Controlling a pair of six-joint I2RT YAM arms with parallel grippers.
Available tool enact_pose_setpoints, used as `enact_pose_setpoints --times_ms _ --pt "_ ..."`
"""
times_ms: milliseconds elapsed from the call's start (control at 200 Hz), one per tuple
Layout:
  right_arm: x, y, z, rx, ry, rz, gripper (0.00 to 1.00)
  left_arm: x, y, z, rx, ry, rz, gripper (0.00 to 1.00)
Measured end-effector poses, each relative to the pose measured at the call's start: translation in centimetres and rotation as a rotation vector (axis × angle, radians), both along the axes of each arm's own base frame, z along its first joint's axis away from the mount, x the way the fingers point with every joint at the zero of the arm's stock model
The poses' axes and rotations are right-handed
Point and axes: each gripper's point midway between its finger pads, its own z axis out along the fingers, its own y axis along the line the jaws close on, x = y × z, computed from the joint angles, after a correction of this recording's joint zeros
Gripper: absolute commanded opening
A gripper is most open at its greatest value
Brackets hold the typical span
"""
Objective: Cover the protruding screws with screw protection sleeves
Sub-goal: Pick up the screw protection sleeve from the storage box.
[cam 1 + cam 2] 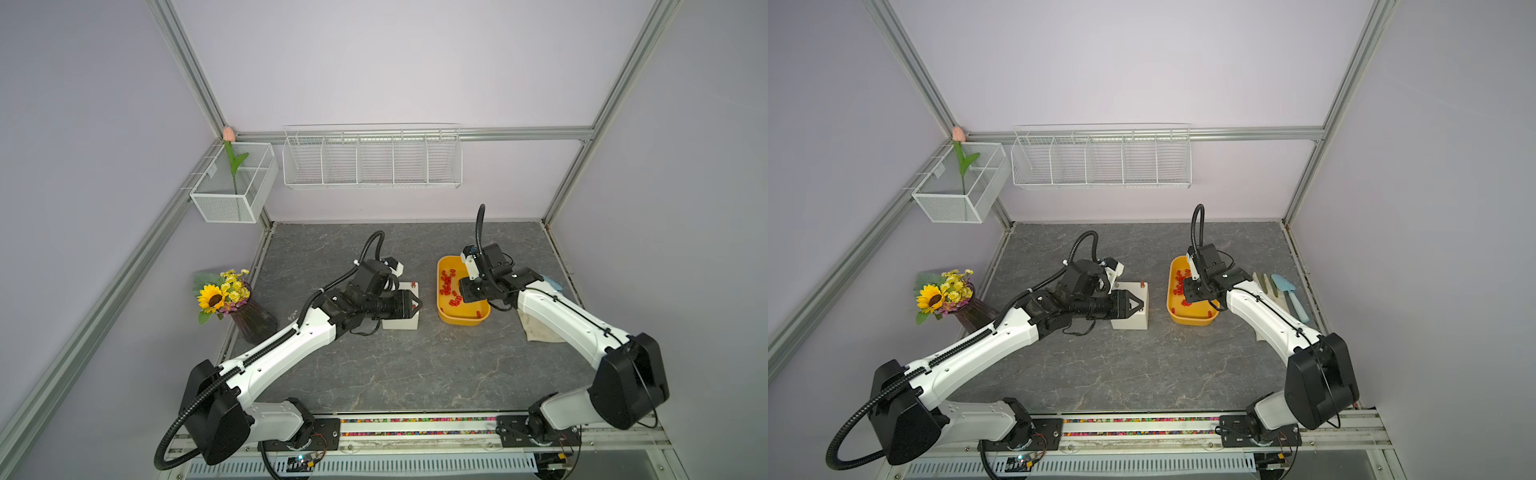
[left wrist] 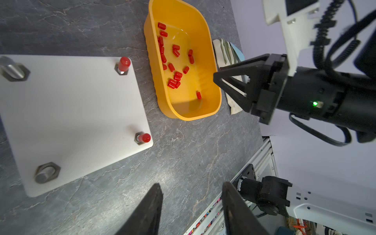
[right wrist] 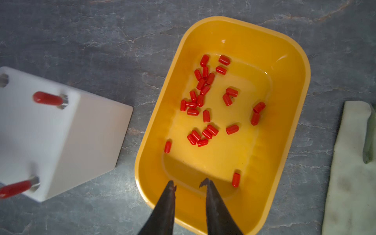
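Both parted, empty: left claw [image 2: 190,184], right claw [image 3: 188,180].
Right one over yellow tray [image 3: 284,81] of red sleeves [image 3: 206,116], three o'clock of white box [image 2: 71,122]; two screws [image 2: 47,173] bare, two capped.

Robot lab cell here, no mistaking it for a home. Aluminium frame posts [image 1: 195,83] box the space in, and plain lilac wall panels [image 1: 395,62] close it off. The white-and-black left arm [image 1: 282,349] and right arm [image 1: 573,324] are bolted to a rail [image 1: 415,440] at 6 o'clock of the grey stone-look bench [image 1: 395,374]. A bare circuit board [image 1: 300,461] and loose wires sit just below that rail. The homely touches are few: a wire rack [image 1: 372,160] at 12 o'clock, a mesh basket [image 1: 232,195] holding one tulip [image 1: 228,133] at 10 o'clock, and a vase of flowers [image 1: 253,322] at 9 o'clock beside the bench edge.
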Motion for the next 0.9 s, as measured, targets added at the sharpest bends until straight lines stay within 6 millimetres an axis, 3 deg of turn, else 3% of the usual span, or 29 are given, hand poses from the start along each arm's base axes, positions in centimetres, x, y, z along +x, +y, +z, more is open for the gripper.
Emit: enact_pose_setpoints --times_ms 165,440,900 --pt "1.5 -0.5 -3.5 0.000 0.065 -0.047 0.32 -0.1 -0.1 -0.2 0.002 0.007 0.000 0.50" --pt "2.4 -0.1 -7.7 -0.014 0.137 -0.064 0.28 0.1 0.0 -0.1 0.007 -0.001 0.010 0.50" --pt "4.2 0.2 -9.7 -0.021 0.151 -0.078 0.28 0.0 0.1 -0.1 0.007 -0.002 0.010 0.50"
